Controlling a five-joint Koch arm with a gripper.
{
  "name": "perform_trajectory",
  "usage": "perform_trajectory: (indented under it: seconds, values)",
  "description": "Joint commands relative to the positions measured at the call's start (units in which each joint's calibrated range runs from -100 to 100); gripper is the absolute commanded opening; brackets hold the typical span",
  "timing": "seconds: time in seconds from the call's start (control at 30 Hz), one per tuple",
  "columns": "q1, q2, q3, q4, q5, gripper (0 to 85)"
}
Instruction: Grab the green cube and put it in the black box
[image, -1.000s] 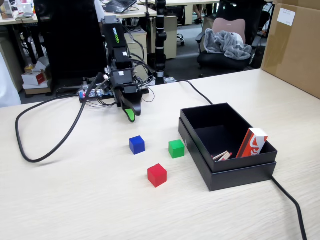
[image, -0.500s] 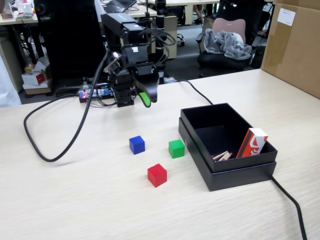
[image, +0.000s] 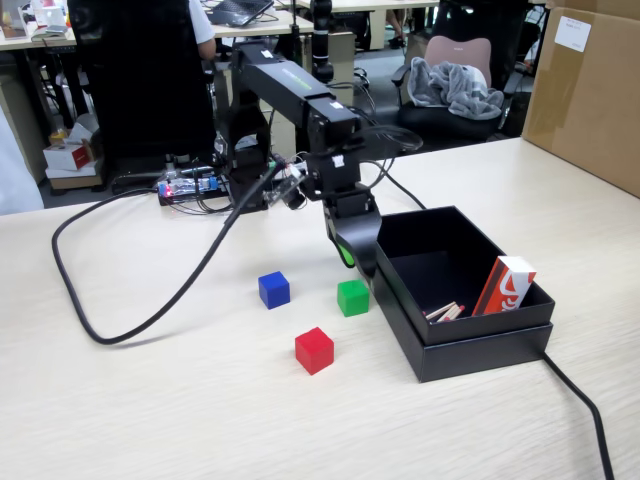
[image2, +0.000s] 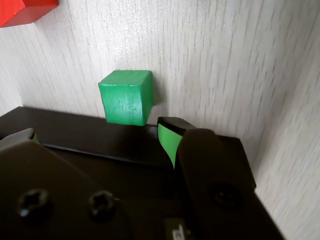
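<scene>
Green cube (image: 352, 297) sits on the pale wood surface (image: 150, 400) in the fixed view, just left of the black box (image: 470, 345), blue cube (image: 273, 289) and red cube (image: 314, 350) nearby. The pincer (image: 357, 262) hangs just above it, beside the box's far-left corner. Wrist view: the green cube (image2: 125, 97) lies free ahead of the pincer (image2: 100, 137), whose tips stand spread, holding nothing.

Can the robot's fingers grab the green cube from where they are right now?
Not yet. The gripper hangs just behind the green cube, nothing lies between them, and the blue cube and red cube sit apart. The black box is close beside it, though.
</scene>
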Motion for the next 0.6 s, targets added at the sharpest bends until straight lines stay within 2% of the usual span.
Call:
perform_trajectory:
  seconds: [0.0,0.43,0.57]
  values:
    - [0.44,0.97,4.89,-0.24,0.68,48.0]
    - [-0.05,10.61,6.25,-0.24,1.27,47.9]
    - [-0.39,12.44,6.52,-0.15,1.22,45.5]
